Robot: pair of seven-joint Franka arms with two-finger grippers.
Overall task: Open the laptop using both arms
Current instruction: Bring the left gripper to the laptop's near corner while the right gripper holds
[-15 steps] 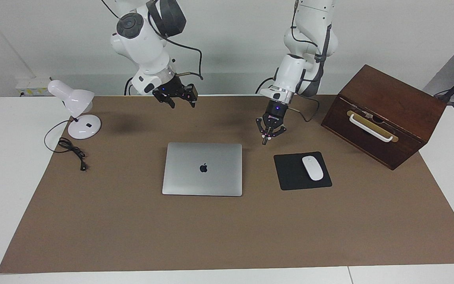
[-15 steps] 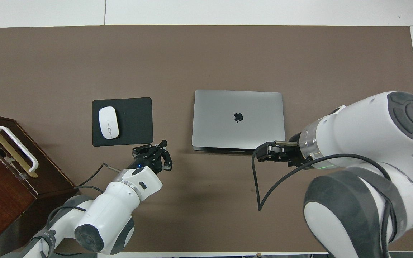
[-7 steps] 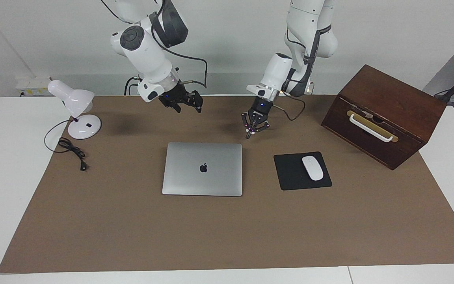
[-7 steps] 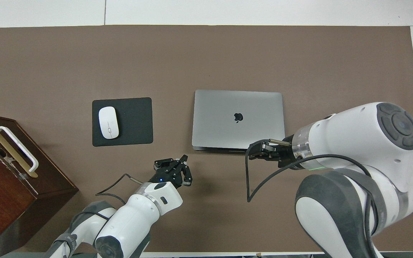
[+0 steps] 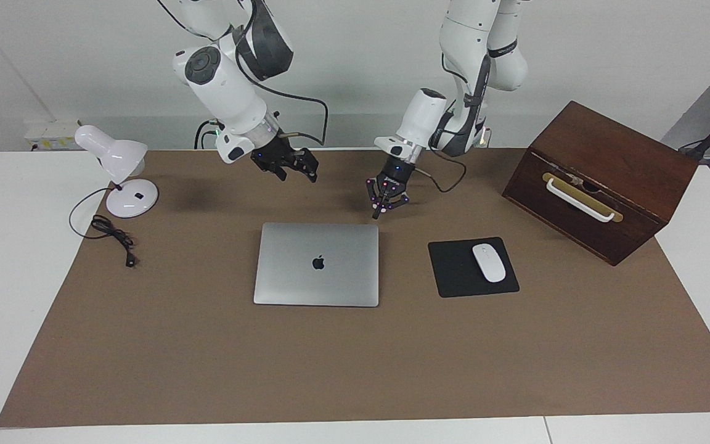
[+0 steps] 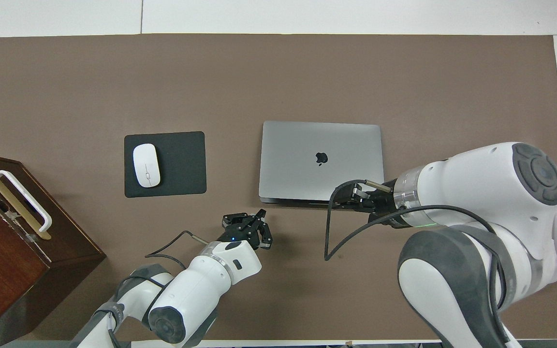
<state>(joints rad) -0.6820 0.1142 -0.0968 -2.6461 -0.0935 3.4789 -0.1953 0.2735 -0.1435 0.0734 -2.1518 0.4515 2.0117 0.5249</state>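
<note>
Both arms: glossy white shells, dark grey joint caps and rings. Black cables loop from each wrist. Left end effector (image 5: 378, 213) and right end effector (image 5: 297, 172): black linkage claws; small lit dots on the left one.

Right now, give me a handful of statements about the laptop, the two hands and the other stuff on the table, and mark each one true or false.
1. The laptop lies closed and flat. True.
2. The white mouse sits on the laptop's lid. False: it sits on the black mouse pad, beside the laptop toward the left arm's end.
3. The left hand is shut and holds nothing. True.
4. The right hand grips the laptop's edge. False: it hangs in the air, touching nothing.
5. The wooden box stands at the left arm's end of the table. True.
6. The desk lamp stands on the mouse pad. False: it stands at the right arm's end.
</note>
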